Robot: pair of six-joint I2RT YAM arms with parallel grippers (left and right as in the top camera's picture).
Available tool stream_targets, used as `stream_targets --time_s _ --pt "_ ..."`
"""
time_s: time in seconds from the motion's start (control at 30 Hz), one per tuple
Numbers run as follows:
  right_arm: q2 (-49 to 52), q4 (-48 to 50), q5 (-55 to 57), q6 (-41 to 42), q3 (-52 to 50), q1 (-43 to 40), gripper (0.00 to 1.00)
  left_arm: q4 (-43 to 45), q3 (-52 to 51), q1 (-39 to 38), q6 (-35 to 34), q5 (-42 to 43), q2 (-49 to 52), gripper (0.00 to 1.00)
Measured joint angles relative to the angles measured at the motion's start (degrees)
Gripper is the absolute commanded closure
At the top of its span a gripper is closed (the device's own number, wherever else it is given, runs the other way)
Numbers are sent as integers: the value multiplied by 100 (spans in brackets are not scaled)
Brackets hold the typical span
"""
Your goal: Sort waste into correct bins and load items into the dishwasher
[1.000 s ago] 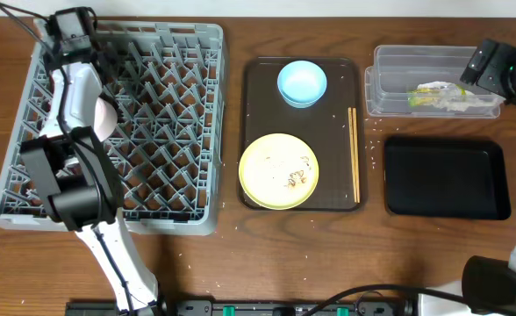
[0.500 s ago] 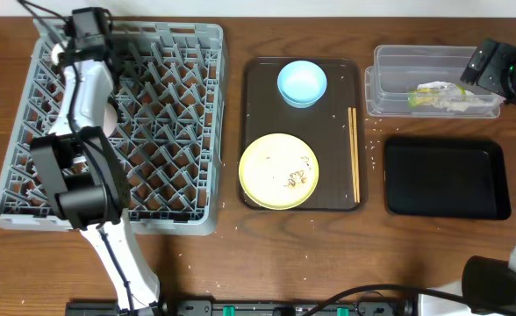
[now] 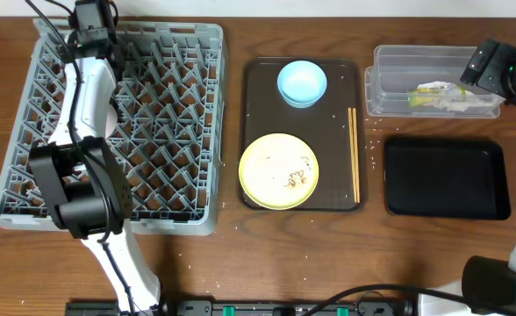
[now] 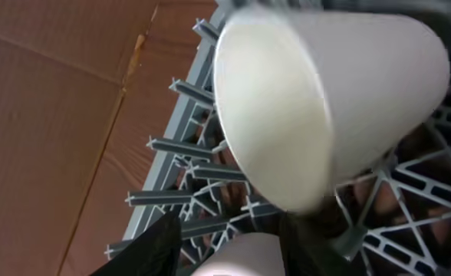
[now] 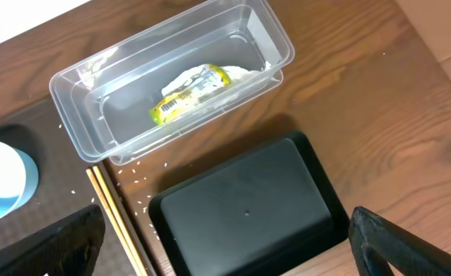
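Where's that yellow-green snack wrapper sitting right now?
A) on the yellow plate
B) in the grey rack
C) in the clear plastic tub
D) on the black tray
C: the snack wrapper lies inside the clear plastic tub, as both the overhead and right wrist views show.

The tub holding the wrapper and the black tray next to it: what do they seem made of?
Tub: likely thin clear plastic, glossy; the wooden table shows through its walls, the rim glints.
Black tray: probably moulded plastic, satin finish; rounded corners, soft reflections. Coated metal is possible.
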Motion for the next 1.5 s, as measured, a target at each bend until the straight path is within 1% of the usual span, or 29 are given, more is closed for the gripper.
stream_targets --time_s 0.4,0.57,0.63,0.67,0.73,0.83,0.9,1.03,1.13,1.27,1.5 --pt "0 -55 0 0 0 2 1 -42 0 0 0 -96 0 57" --pt "0 -57 0 0 0 0 1 428 0 0 -168 -101 -44 56" --pt "0 -57 0 0 0 0 1 671 0 4 -348 66 -136 55" --pt "0 -57 0 0 0 0 1 769 0 15 -448 219 -195 55" --pt "0 -57 0 0 0 0 1 970 0 68 -702 778 -363 52" --pt "0 -59 0 0 0 0 1 1303 7 258 -1174 1945 -544 52" --pt "0 -59 0 0 0 2 1 1436 24 428 -1443 2568 -560 52" --pt "0 -74 0 0 0 0 1 1506 26 909 -1840 3775 -490 53" --pt "0 -59 0 0 0 0 1 1469 28 1189 -1976 4478 -411 52" --pt "0 81 0 0 0 2 1 1331 26 1373 -2059 5160 -262 52" --pt "0 203 0 -15 0 2 1 1257 26 1270 -2155 5748 -17 52"
